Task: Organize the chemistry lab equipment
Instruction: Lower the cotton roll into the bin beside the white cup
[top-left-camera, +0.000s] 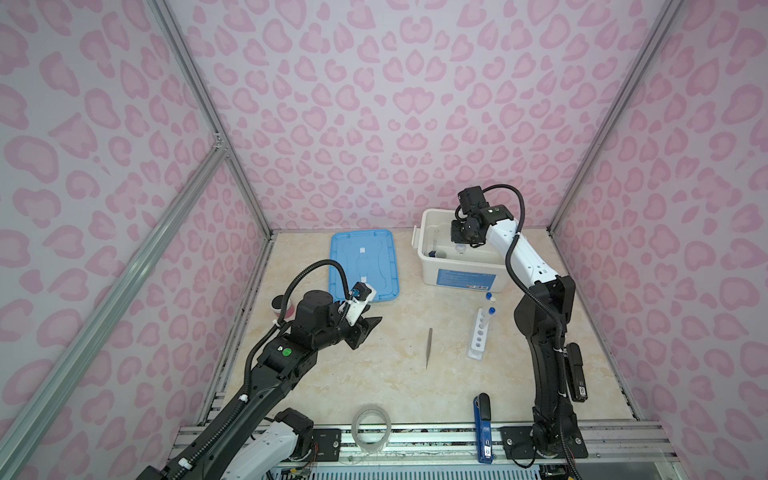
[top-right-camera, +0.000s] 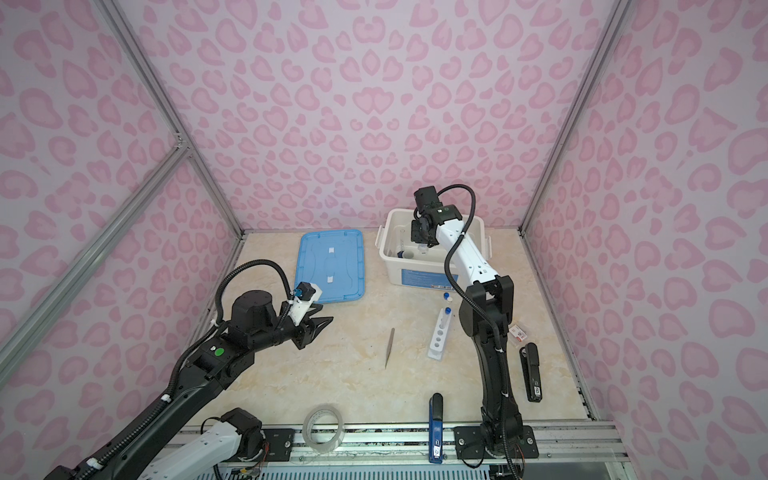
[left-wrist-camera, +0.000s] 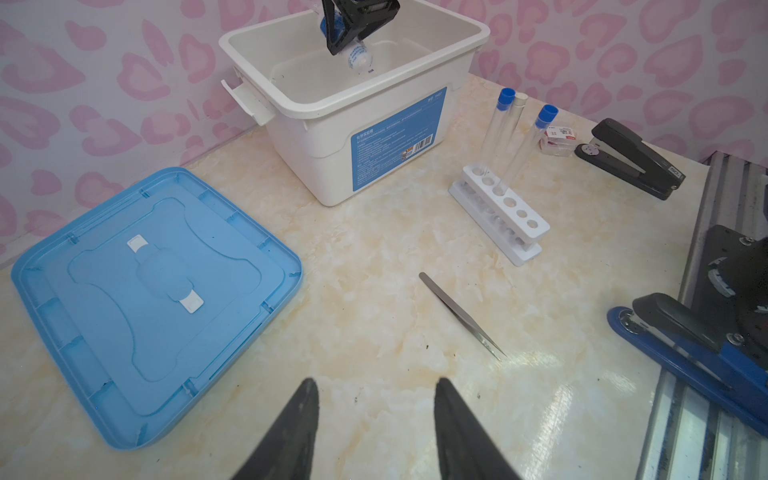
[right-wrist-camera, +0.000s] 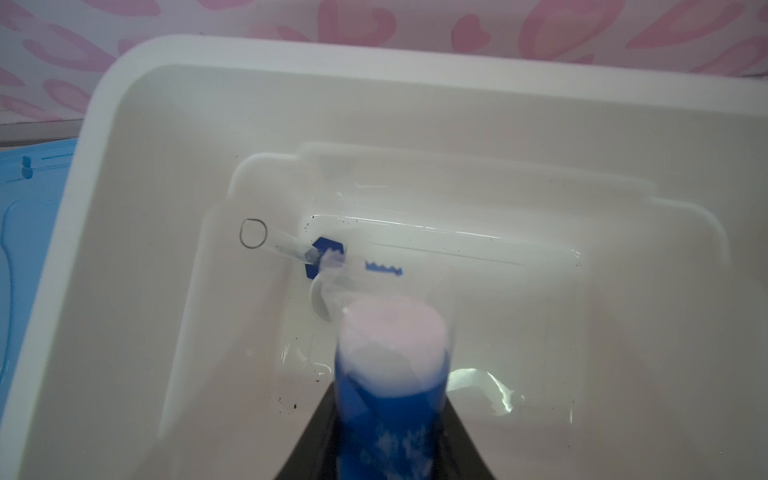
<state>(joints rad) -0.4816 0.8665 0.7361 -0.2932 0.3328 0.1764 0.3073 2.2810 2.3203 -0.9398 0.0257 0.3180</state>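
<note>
While inside the white bin (left-wrist-camera: 316, 174), right end effector (left-wrist-camera: 347, 45) snug around blue-labelled bottle (left-wrist-camera: 360, 62).

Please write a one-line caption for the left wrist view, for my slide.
Open left end effector faces tweezers, rack and bin, where the right end effector holds a bottle.

I'm running a robot test booth: pink-print walls (top-left-camera: 374, 104) on aluminium framing (top-left-camera: 198, 95) enclose the bench (top-left-camera: 374, 386) beneath my left pincer (left-wrist-camera: 377, 380).
</note>
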